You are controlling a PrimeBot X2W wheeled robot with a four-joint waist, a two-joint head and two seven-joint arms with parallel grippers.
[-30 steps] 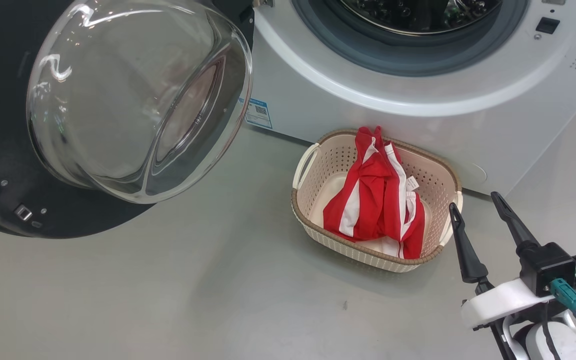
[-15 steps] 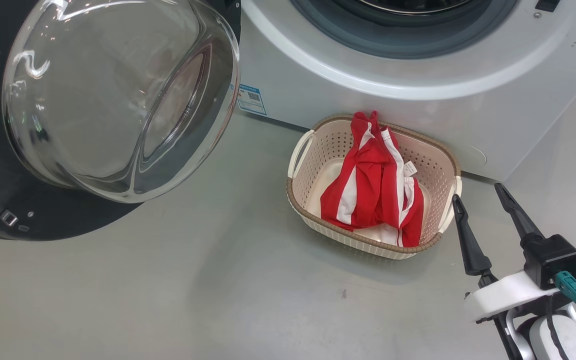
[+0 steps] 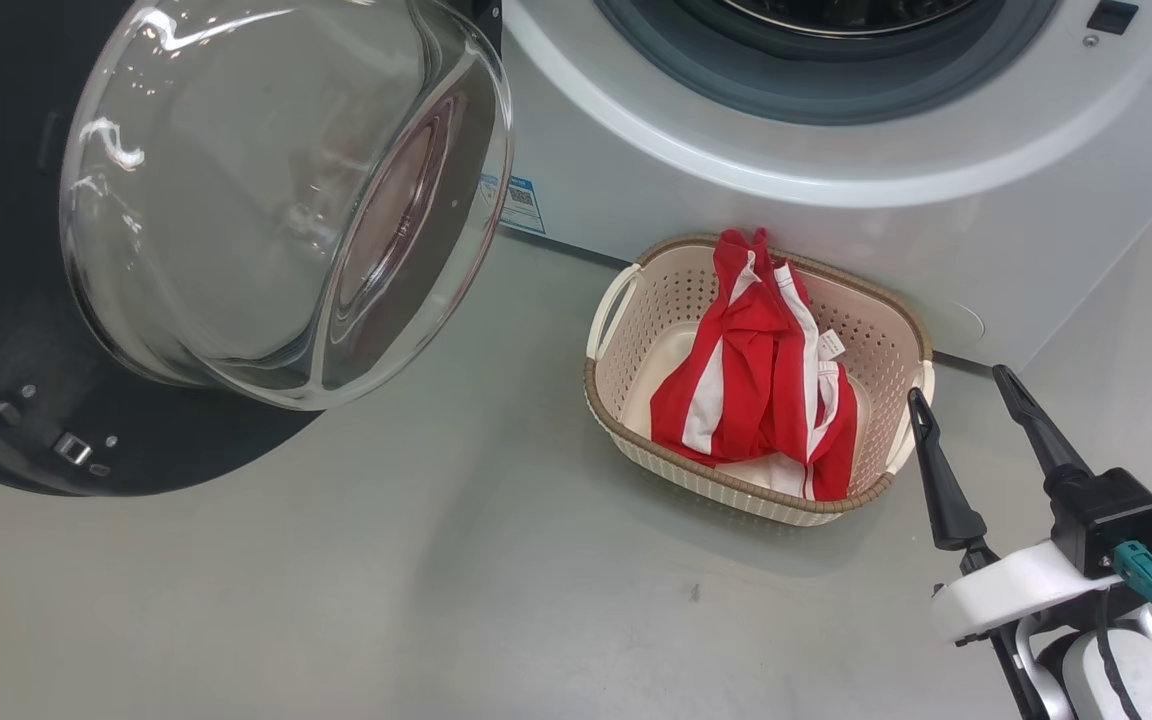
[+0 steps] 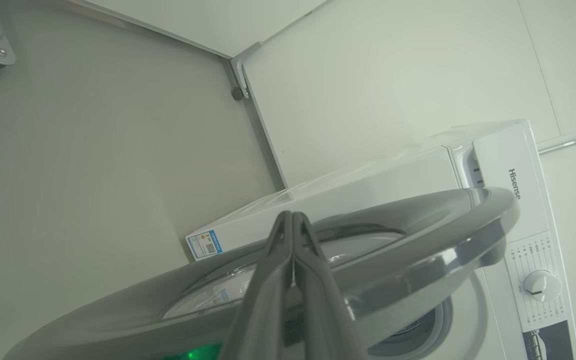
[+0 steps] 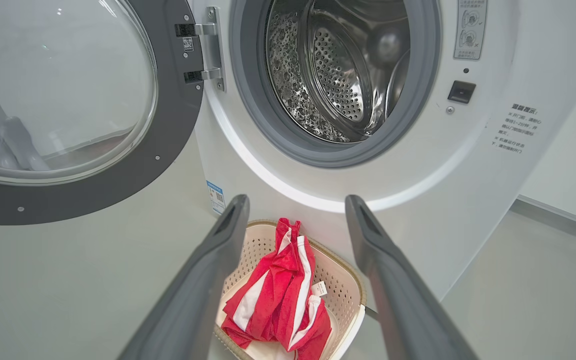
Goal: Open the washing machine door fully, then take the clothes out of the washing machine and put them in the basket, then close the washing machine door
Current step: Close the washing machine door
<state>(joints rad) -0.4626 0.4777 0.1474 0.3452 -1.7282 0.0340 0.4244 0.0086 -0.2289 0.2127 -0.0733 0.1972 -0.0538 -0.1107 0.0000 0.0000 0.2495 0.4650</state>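
Nearest, the right gripper (image 3: pixel 958 384) hangs with its fingers spread wide and empty, just beside the right end of the basket (image 3: pixel 661 315). The basket sits on the grey floor (image 3: pixel 436 580) against the foot of the washing machine (image 3: pixel 736 180). The red striped clothes (image 3: pixel 756 380) lie heaped in it, soft and light, and the steel drum (image 5: pixel 338 65) looks bare, so I'd say closing up is what's left. The washing machine door (image 3: pixel 236 220) stands swung wide on the left. I'd judge it heavy and rigid, its glass bowl slick, best pushed on the black ring away from the hinge (image 5: pixel 208 50). The left gripper (image 4: pixel 292 215), fingers pressed together on nothing, is at its outer face; whether it touches, I cannot tell. The basket looks low enough to clear the swing.
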